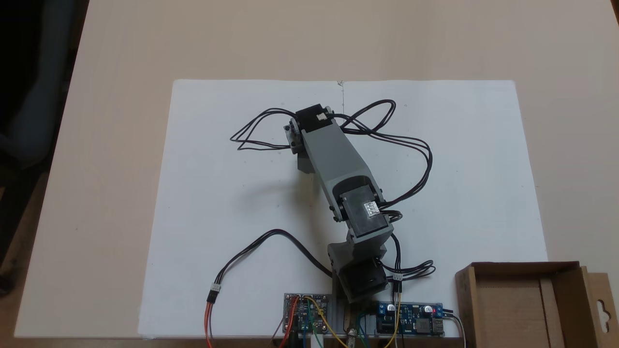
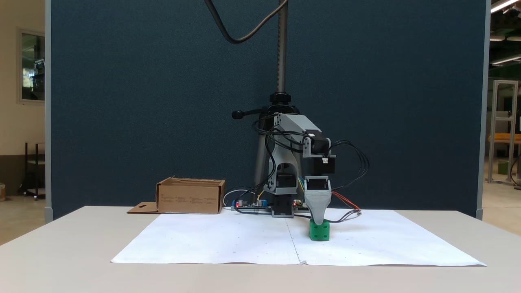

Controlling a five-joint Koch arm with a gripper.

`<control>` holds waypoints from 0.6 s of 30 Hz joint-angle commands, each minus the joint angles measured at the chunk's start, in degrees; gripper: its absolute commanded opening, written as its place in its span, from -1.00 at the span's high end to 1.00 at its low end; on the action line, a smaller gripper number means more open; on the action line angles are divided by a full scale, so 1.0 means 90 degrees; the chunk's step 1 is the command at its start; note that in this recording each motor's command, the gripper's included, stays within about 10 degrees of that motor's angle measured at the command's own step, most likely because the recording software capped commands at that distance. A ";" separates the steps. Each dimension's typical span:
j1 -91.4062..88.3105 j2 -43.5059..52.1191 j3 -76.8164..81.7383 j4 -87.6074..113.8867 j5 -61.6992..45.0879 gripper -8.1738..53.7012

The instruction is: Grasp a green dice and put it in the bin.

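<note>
Gripper (image 2: pixel 318 220) first: its grey tapered tip points straight down and meets the top of the green dice (image 2: pixel 319 231), but the two jaws line up one behind the other for the side camera and sit hidden under the arm from above, so I cannot tell whether they are apart, together or clamped on the cube.

Working down from the biggest things: the table (image 1: pixel 96 193) carries a large white paper sheet (image 1: pixel 217 217), and the arm (image 1: pixel 338 159) stands at the sheet's near edge in the top-down fixed view, reaching out over the middle of it with loose black cables (image 1: pixel 416 145) looped to either side. Circuit boards (image 1: pixel 411 319) lie beside its base.

The bin (image 1: pixel 527 267), a low brown cardboard box with a flap, sits off the sheet's corner beside the arm's base, and what shows of its inside is bare. It is well apart from the dice.

The dice rests on the paper near the sheet's centre crease, flat and level, with no lift visible.

My reading is that the task is at the grasp stage at best: the approach is made, and nothing has been delivered. Left to do are securing the cube, raising it, swinging across to the box and letting go inside.
</note>
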State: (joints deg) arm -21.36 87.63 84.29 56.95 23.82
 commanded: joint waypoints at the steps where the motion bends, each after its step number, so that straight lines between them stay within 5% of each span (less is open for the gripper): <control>1: -0.0020 0.0020 -0.0098 -0.0176 0.0430 -0.61; 18: 0.0098 -0.0703 -0.0098 -0.0391 0.0410 -0.59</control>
State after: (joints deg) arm -19.95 80.51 84.20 53.88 23.82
